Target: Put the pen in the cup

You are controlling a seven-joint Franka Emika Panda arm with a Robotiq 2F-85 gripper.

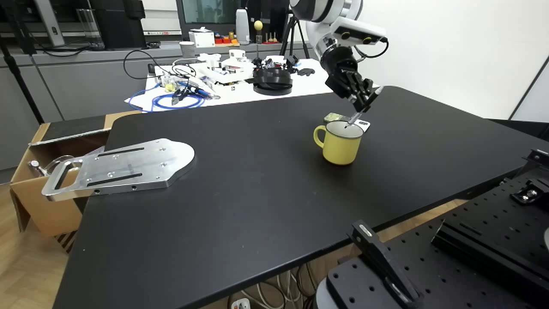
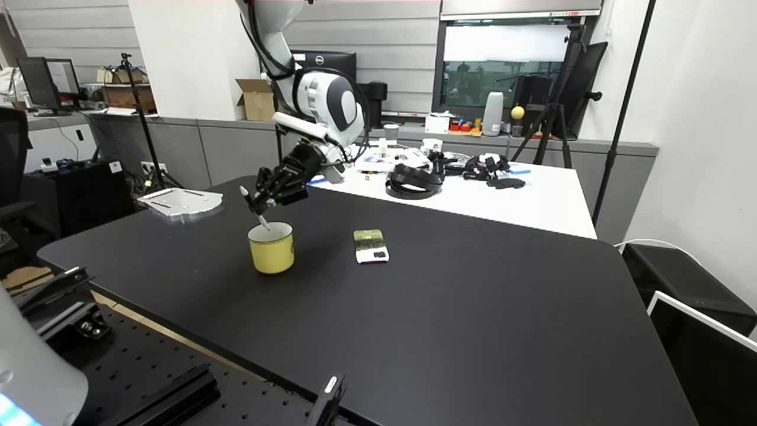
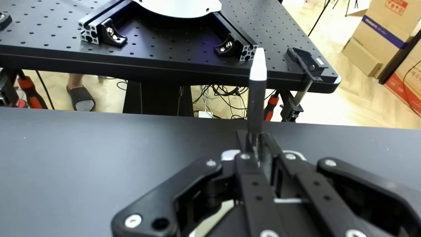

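The cup, a yellow mug [image 1: 341, 146], stands upright on the black table in both exterior views [image 2: 272, 251], with its handle at its left side in an exterior view. My gripper [image 1: 361, 104] is above the mug's rim, tilted, and it also shows in an exterior view [image 2: 260, 206]. In the wrist view its fingers [image 3: 256, 141] are shut on the pen [image 3: 256, 98], a dark stick with a white end. The pen slants, and its lower end [image 2: 263, 222] reaches into the mug's opening in both exterior views. Pale patches show behind the fingers in the wrist view; I cannot tell what they are.
A phone-like object [image 2: 371, 247] lies on the table close to the mug. A silver metal plate with a handle [image 1: 128, 165] lies at the table's far side. The perforated black robot stand [image 3: 171, 49] is beyond the table edge.
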